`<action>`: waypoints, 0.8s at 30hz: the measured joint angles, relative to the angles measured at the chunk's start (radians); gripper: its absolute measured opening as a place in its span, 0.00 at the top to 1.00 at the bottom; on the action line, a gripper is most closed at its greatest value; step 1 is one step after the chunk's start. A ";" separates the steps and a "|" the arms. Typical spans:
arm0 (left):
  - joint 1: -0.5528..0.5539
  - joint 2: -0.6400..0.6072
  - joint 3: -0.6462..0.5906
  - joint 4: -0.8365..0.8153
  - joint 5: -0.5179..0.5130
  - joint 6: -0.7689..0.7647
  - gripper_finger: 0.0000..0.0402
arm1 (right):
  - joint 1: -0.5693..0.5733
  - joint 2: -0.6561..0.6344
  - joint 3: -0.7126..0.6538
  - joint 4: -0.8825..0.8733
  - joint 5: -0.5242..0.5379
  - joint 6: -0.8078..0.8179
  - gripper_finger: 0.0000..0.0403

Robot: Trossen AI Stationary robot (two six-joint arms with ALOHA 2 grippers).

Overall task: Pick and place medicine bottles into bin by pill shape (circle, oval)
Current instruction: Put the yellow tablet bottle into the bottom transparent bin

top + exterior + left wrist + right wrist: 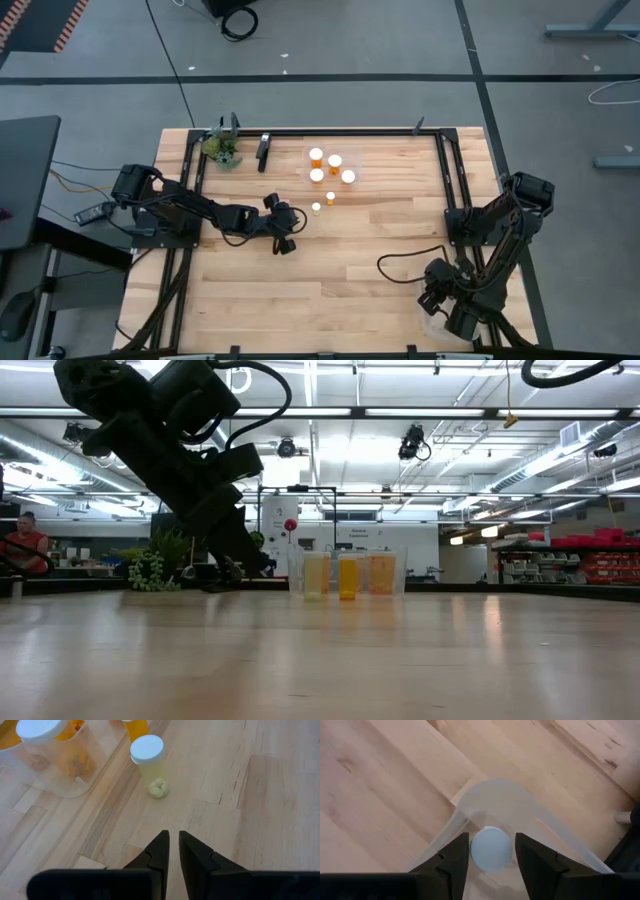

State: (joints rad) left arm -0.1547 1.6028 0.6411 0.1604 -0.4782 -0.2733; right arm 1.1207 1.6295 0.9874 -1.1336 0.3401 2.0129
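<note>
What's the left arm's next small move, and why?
Probably open the fingers and ease toward the pale bottle. The left gripper points at it with its fingers nearly shut and nothing between them, and bare table lies in between.

Bright, even light from ceiling strip lamps [400, 410] leaves soft shadows and mild glare on the desk [320, 660].
</note>
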 joint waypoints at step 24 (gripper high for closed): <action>0.000 0.000 0.000 -0.001 0.000 0.000 0.86 | -0.168 -0.240 0.000 -0.039 0.021 -0.223 0.58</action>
State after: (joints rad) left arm -0.1547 1.6028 0.6411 0.1596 -0.4782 -0.2733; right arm 0.9528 1.3898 0.9874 -1.1724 0.3608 1.7896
